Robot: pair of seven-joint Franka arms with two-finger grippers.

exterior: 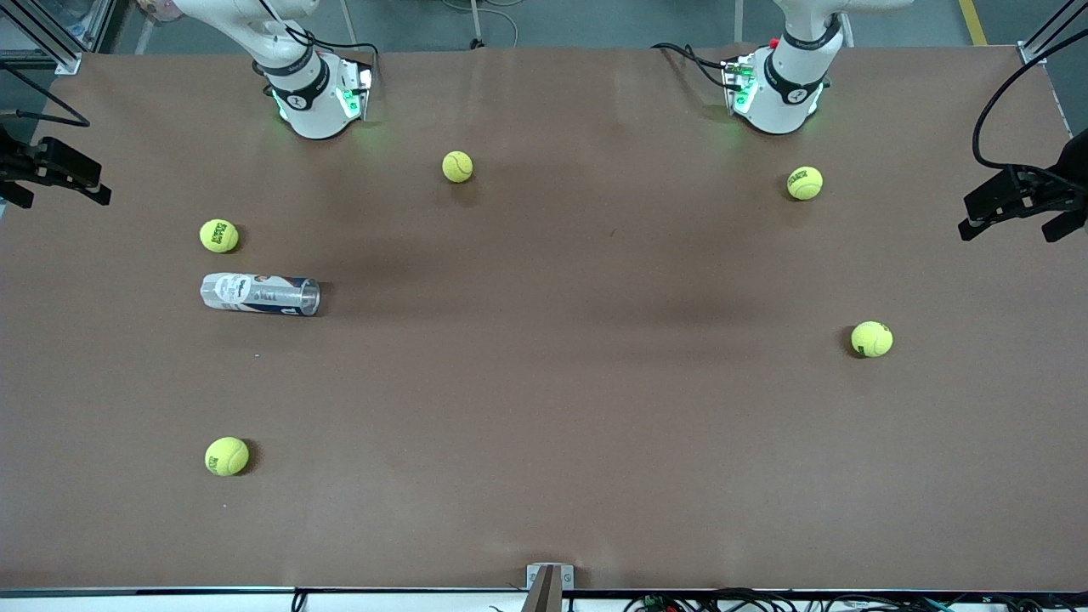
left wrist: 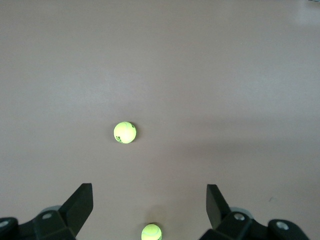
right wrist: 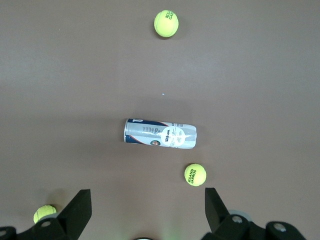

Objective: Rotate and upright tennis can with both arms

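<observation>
The tennis can [exterior: 259, 294] lies on its side on the brown table [exterior: 544, 408], toward the right arm's end, its long axis running along the table. It also shows in the right wrist view [right wrist: 160, 134]. My right gripper [right wrist: 147, 196] is open and empty, high over the table, well apart from the can. My left gripper [left wrist: 150, 192] is open and empty, high over the left arm's end of the table. In the front view the arms' bases [exterior: 316, 93] [exterior: 778, 85] show; both hands are at the side edges of that view.
Several yellow-green tennis balls lie scattered: one [exterior: 218, 235] just beside the can and farther from the camera, one [exterior: 227, 456] nearer the camera, one [exterior: 457, 167] between the bases, two [exterior: 804, 183] [exterior: 872, 338] at the left arm's end. My black grippers hang over both table ends.
</observation>
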